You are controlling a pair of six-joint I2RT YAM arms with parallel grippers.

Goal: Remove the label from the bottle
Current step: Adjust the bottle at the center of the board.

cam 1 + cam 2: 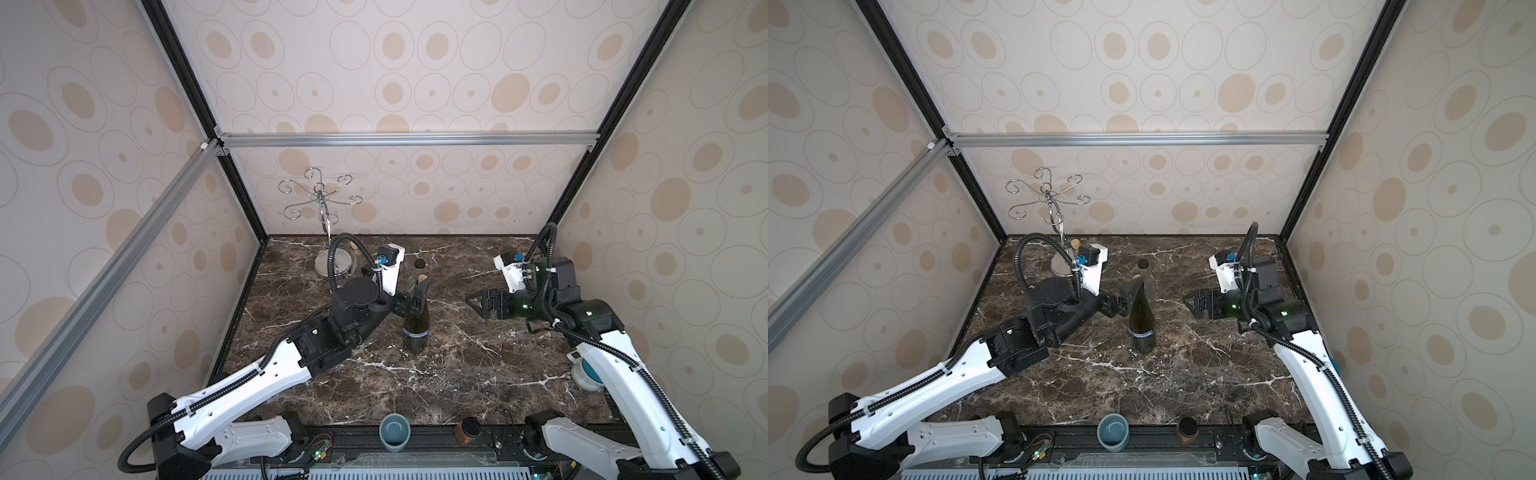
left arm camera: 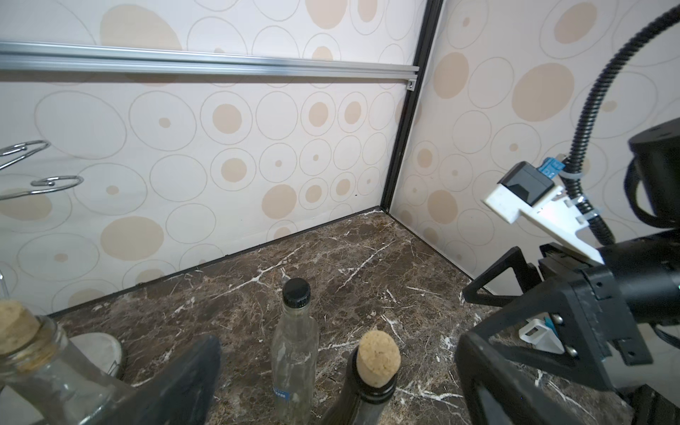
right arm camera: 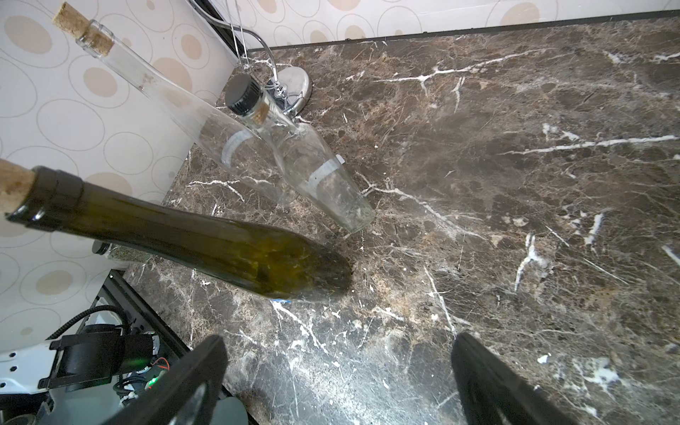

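The corked dark green bottle (image 1: 415, 328) stands upright in the middle of the table (image 1: 457, 374), with a blue label (image 1: 417, 333) banding its lower body (still stuck on). The left claw (image 1: 419, 297) is at the neck, fingers spread either side of it. The right claw (image 1: 476, 305), off to the right, gapes empty.

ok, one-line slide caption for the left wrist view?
Open left gripper straddles the neck of the corked dark bottle; a black-capped clear bottle stands behind on the marble table.
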